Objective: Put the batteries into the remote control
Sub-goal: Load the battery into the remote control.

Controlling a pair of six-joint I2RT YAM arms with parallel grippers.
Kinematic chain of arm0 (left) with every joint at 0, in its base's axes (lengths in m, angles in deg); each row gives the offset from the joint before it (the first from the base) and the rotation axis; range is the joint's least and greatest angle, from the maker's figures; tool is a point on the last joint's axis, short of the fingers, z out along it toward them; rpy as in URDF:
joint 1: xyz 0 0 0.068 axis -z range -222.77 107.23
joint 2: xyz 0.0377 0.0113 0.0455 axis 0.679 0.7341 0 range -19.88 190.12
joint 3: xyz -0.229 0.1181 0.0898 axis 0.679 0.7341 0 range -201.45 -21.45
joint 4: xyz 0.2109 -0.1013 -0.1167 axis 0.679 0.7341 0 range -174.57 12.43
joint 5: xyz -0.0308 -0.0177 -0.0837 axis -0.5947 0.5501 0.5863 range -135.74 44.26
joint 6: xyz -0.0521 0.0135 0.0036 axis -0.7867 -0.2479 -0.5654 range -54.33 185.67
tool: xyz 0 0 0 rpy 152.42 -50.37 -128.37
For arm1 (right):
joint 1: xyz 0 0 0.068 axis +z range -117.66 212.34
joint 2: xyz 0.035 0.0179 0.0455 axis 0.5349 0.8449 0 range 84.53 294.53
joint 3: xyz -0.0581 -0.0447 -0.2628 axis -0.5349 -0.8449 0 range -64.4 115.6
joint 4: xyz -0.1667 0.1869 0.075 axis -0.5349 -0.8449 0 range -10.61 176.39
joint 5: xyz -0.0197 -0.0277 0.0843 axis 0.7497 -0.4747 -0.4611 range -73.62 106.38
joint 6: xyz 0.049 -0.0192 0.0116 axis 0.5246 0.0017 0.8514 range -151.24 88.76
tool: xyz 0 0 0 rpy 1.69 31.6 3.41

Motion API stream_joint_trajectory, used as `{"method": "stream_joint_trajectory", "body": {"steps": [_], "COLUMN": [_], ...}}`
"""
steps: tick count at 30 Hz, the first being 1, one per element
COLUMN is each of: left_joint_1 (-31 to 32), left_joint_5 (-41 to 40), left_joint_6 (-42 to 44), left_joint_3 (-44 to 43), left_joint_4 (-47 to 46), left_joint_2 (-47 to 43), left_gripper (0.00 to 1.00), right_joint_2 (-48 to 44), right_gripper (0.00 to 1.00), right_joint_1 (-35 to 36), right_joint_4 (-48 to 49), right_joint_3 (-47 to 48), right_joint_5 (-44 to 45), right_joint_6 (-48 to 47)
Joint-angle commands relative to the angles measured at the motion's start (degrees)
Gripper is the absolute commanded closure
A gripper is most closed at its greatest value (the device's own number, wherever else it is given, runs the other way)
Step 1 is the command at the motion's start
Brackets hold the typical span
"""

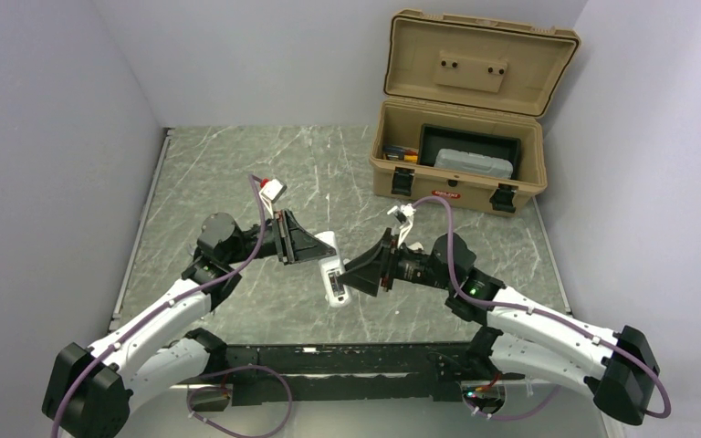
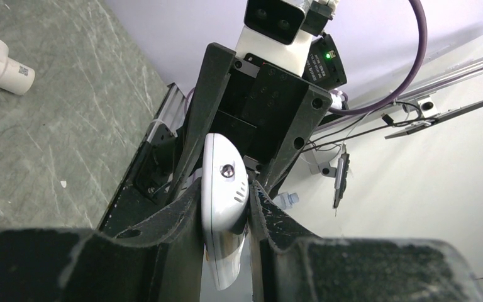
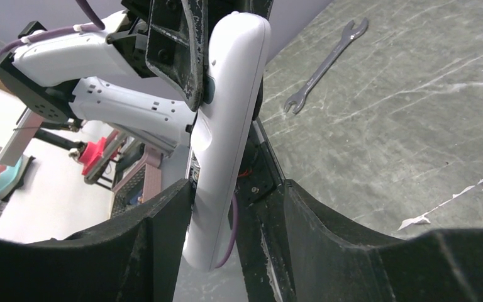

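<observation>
In the middle of the overhead frame the remote control (image 1: 332, 274) hangs above the worktop (image 1: 237, 173), pinched by the left tool (image 2: 225, 214), while the right tool (image 3: 236, 189) sits parted astride its other end, seemingly touching with one finger (image 3: 157, 226) only. Dark batteries can be made out in the remote's open compartment, so the loading looks done or nearly so. Grey marbled stone, pale walls (image 1: 55, 137), an open tan case (image 1: 475, 187) at upper right.

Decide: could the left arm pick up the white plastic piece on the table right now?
Probably not. The left gripper is shut on the remote control, so it is occupied; the white plastic piece lies apart on the table.
</observation>
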Motion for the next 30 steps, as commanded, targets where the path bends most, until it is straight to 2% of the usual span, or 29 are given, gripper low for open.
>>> {"method": "stream_joint_trajectory", "body": {"steps": [1, 6, 15, 19, 21, 23, 25, 30], "left_joint_1": [0.13, 0.13, 0.15, 0.13, 0.13, 0.13, 0.15, 0.11], "left_joint_5": [-0.02, -0.05, -0.12, -0.53, -0.71, -0.79, -0.72, -0.78], "left_joint_6": [0.99, 1.03, 1.18, 1.49, 1.57, 1.84, 2.12, 2.86], "left_joint_3": [-0.57, -0.66, -0.65, -0.65, -0.65, -0.73, -0.74, -0.39], "left_joint_4": [-1.39, -1.41, -0.96, -0.21, -0.01, 0.38, 0.71, 1.14], "left_joint_2": [-0.98, -0.97, -1.37, -1.76, -1.86, -1.86, -1.75, -1.69], "left_gripper": [1.00, 1.00, 1.00, 1.00, 1.00, 1.00, 1.00, 1.00], "right_joint_2": [0.27, 0.79, 2.75, 3.01, 2.96, 2.68, 2.33, 0.40], "right_gripper": [0.42, 0.51, 0.81, 0.89, 0.90, 0.81, 0.65, 0.34], "right_joint_1": [-0.08, -0.12, -0.14, -0.02, -0.04, -0.07, -0.08, -0.07], "right_joint_4": [2.69, 3.07, 0.74, -1.93, -3.08, -2.87, -2.70, -3.82], "right_joint_3": [2.84, 2.49, 4.07, 5.18, 5.49, 5.37, 5.11, 5.14], "right_joint_5": [-1.08, -1.23, -2.19, -0.84, -0.29, -0.26, 0.03, 0.19], "right_joint_6": [-0.07, 0.08, -1.64, -3.21, -3.70, -3.77, -3.82, -5.72]}}
